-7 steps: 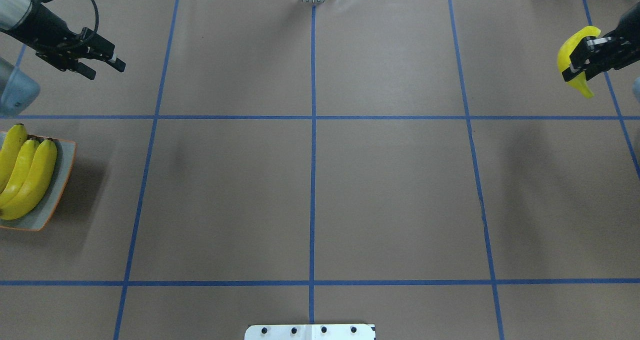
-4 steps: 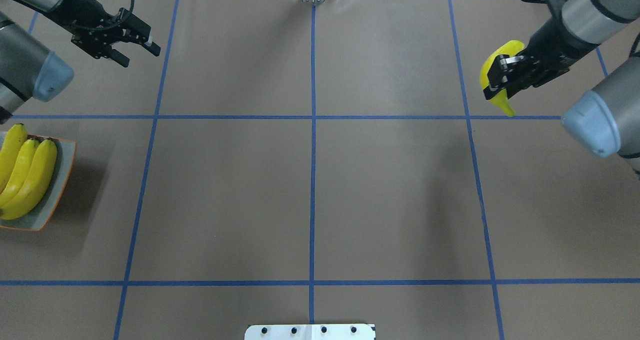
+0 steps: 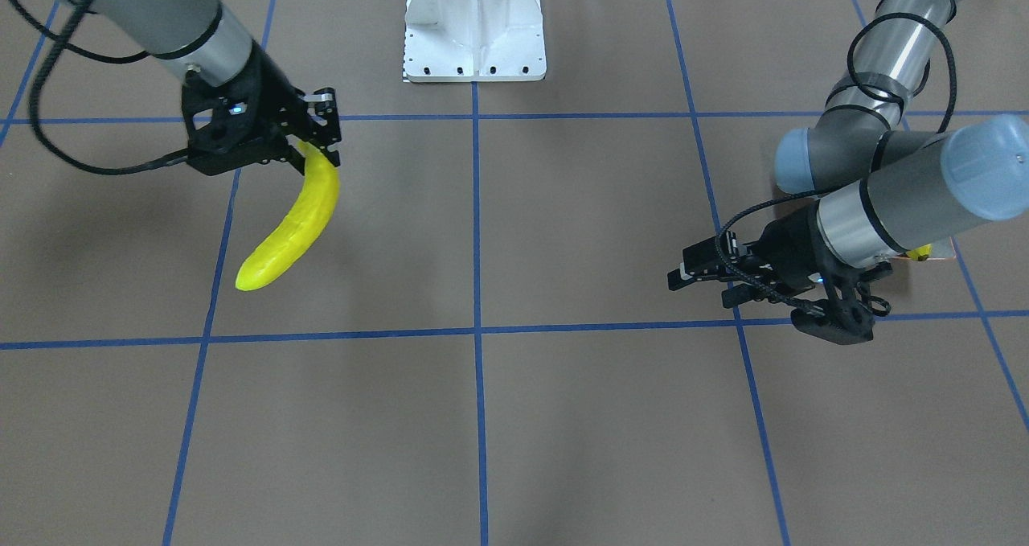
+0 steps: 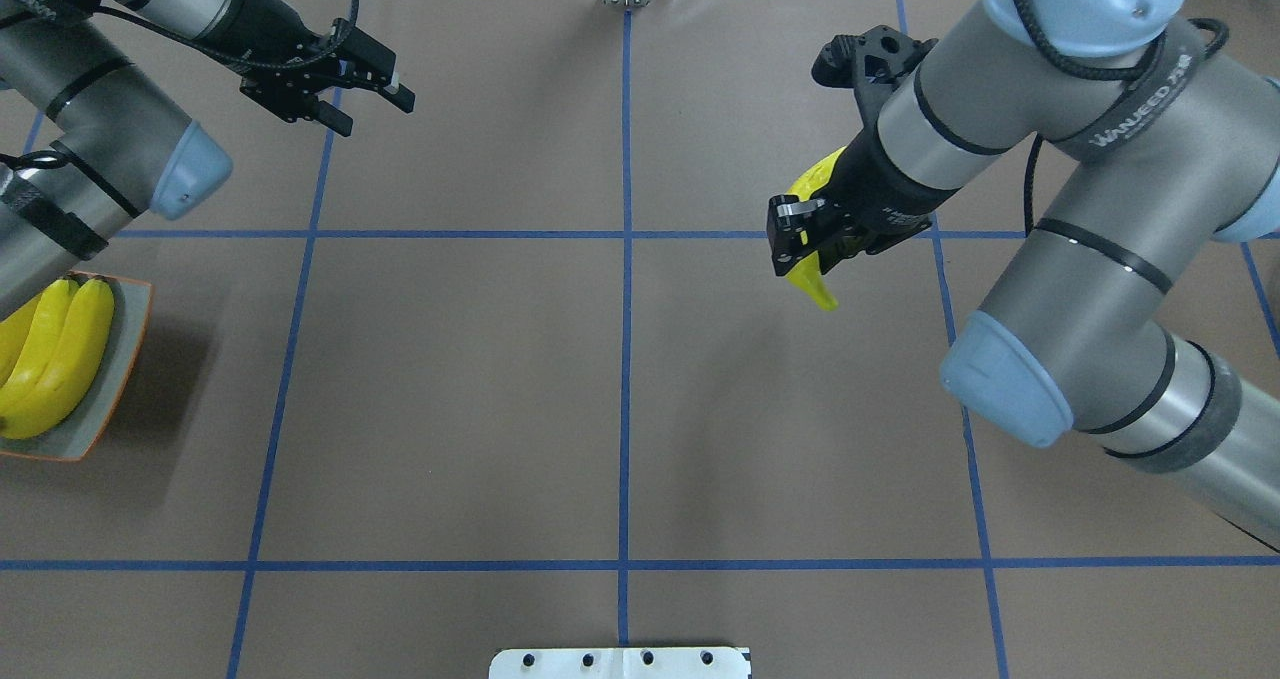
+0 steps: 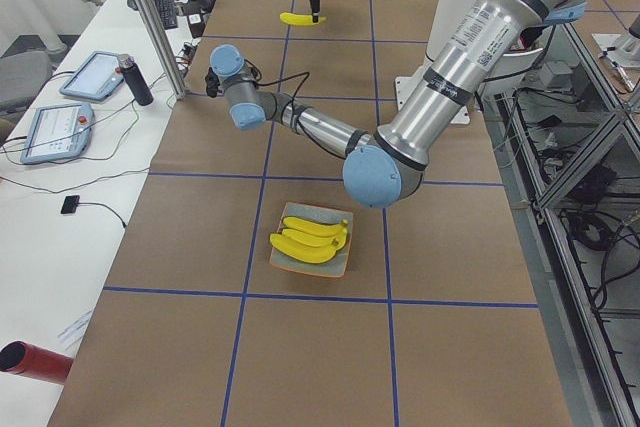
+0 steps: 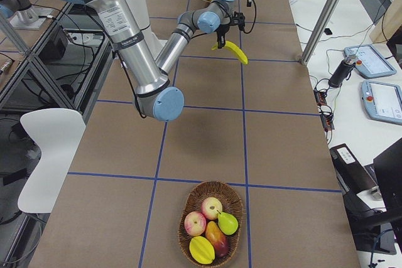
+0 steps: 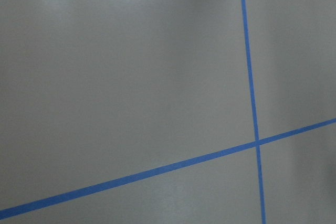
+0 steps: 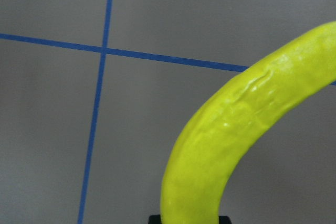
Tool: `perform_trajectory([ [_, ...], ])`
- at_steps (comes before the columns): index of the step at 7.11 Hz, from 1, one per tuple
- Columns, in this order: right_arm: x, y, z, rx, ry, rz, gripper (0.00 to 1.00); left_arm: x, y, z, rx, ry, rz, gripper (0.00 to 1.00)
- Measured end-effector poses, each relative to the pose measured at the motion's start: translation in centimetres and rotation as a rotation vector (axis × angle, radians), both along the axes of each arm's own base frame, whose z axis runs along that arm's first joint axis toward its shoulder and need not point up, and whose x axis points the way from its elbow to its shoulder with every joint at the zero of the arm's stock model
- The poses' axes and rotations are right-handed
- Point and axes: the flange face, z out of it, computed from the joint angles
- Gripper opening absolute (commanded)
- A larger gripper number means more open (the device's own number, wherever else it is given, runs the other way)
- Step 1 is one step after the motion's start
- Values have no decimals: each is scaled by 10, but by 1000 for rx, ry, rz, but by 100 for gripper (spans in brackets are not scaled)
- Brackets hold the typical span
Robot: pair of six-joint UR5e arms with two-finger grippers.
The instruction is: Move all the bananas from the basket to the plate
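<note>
Lone banana [image 3: 293, 223] is showing pale greenish-yellow; bananas [image 4: 60, 359] on plate [image 4: 108, 384] glowing brighter yellow. Plate showing grey-green, orange rim. Brown table [image 4: 450, 379] carrying blue grid lines [image 4: 624, 409].

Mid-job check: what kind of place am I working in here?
Probably a robotics lab workcell: the table wears brown paper with a blue tape grid, teach pendants lie on the side bench, and an aluminium frame post stands at the table's edge.
</note>
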Motion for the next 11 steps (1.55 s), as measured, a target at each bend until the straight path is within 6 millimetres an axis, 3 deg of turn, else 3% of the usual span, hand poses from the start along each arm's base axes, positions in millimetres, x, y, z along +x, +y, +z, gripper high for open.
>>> perform_trajectory([
  [2, -26, 24, -31, -10, -22, 27, 0, 28, 24, -28, -123, 100, -70, 99],
  [4, -44, 46, -51, -12, -43, 32, 0, 78, 72, -62, -192, 225, -100, 99],
  [6, -63, 67, -63, -15, -59, 31, 0, 117, 117, -114, -231, 325, -93, 99],
  [7, -69, 74, -65, -14, -66, 27, 0, 132, 130, -136, -237, 361, -97, 99],
  [8, -71, 80, -67, -10, -72, 25, 0, 141, 136, -150, -238, 381, -104, 99],
  [11, -62, 92, -78, 7, -105, 15, 0, 159, 149, -155, -246, 385, -88, 99],
])
